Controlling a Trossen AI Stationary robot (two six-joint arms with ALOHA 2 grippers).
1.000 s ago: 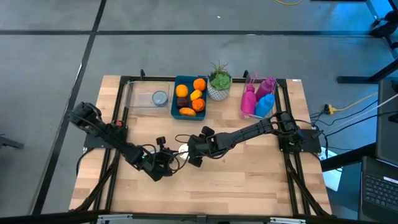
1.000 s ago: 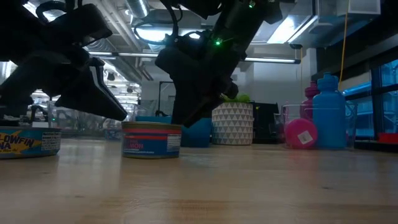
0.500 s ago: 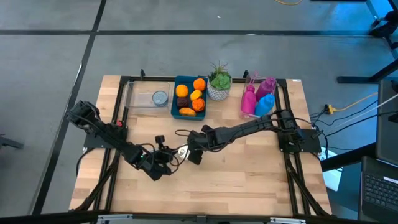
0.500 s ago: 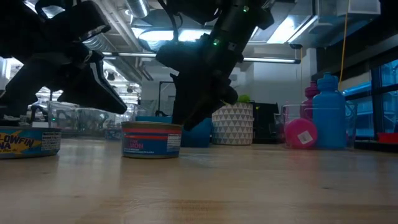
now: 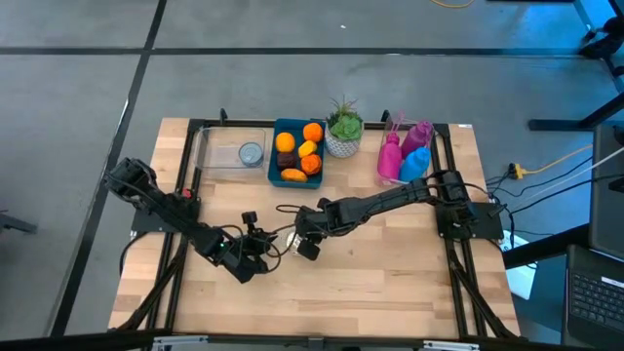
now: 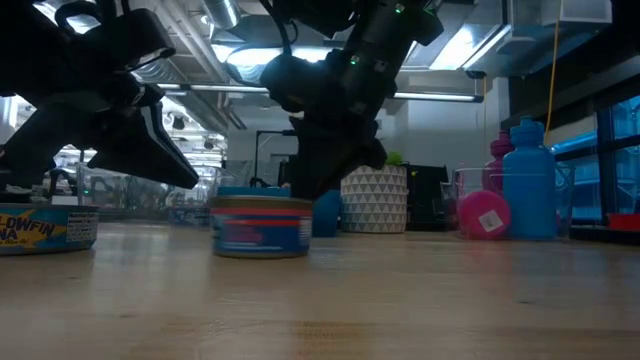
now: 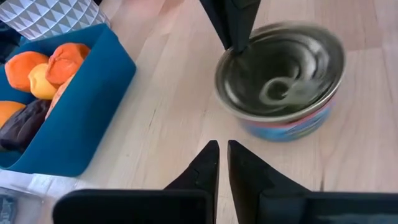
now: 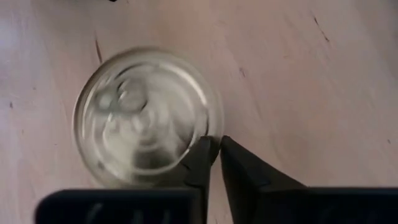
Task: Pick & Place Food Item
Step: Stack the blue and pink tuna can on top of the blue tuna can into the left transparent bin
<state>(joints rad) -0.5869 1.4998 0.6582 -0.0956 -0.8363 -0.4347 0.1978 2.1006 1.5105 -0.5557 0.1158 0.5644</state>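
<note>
From above, the right end effector [image 5: 300, 237] is over the tabletop [image 5: 390, 283] centre, beside the left end effector [image 5: 261, 246]. At table height, the can [image 6: 262, 226] stands under it. Its wrist view shows fingers [image 8: 200, 163] closing on the can's rim. The left end effector is closed and empty, with the can near.

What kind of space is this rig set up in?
Probably a robotics lab or workshop. A wooden table in a metal frame stands on a bare grey floor; exposed ceiling ducts and strip lights show overhead, and a laptop sits beside the rig.
</note>
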